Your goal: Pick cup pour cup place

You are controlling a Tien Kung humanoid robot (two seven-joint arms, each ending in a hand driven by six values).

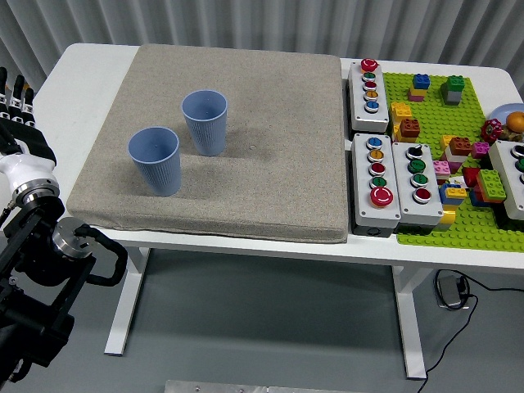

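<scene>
Two blue ribbed cups stand upright on a beige mat (pixel 246 139). The nearer cup (pixel 155 160) is at the mat's front left. The farther cup (pixel 205 122) stands just behind and to its right. My left hand (pixel 16 110) is at the picture's left edge, beside the table's left end, well left of both cups. Its fingers point up, straight and relaxed, and hold nothing. The black left arm (pixel 45 278) hangs below the table's near edge. My right arm is out of view.
Three grey button boxes (pixel 368 97) (pixel 377 180) (pixel 417 173) stand to the right of the mat. A green baseplate (pixel 434 221) with several loose bricks fills the table's right end. A fourth box (pixel 516 176) and a plate (pixel 508 115) sit at the right edge.
</scene>
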